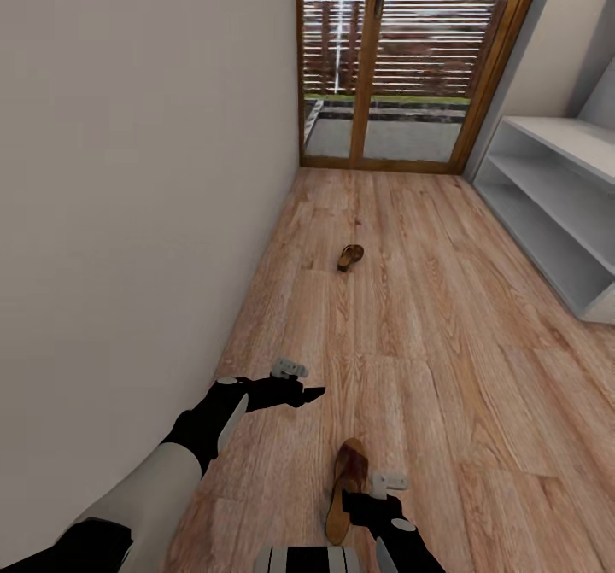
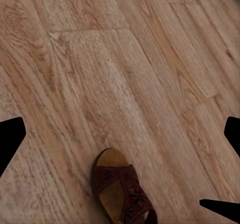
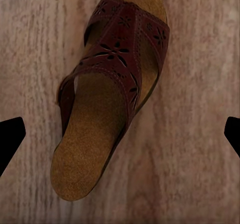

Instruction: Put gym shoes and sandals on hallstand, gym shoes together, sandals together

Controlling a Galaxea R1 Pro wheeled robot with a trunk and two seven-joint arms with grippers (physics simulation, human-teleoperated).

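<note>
Right gripper [image 3: 120,134] hovered wide open directly above near sandal [image 3: 107,91] flat on corridor floor [image 1: 444,368]. Left gripper [image 2: 120,134] open, empty, beside it. Far sandal [image 1: 350,256] lay toward door.

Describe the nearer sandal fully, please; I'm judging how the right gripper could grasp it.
The nearer sandal is an open slide with a tan, cork-like footbed and a dark red-brown leather-look strap with cut-out flower patterns. It lies flat, sole down, on the wood-plank floor, toe pointing away from the robot. The right gripper hovers just above its middle with jaws open; nothing visibly touches the sandal except the floor.
</note>
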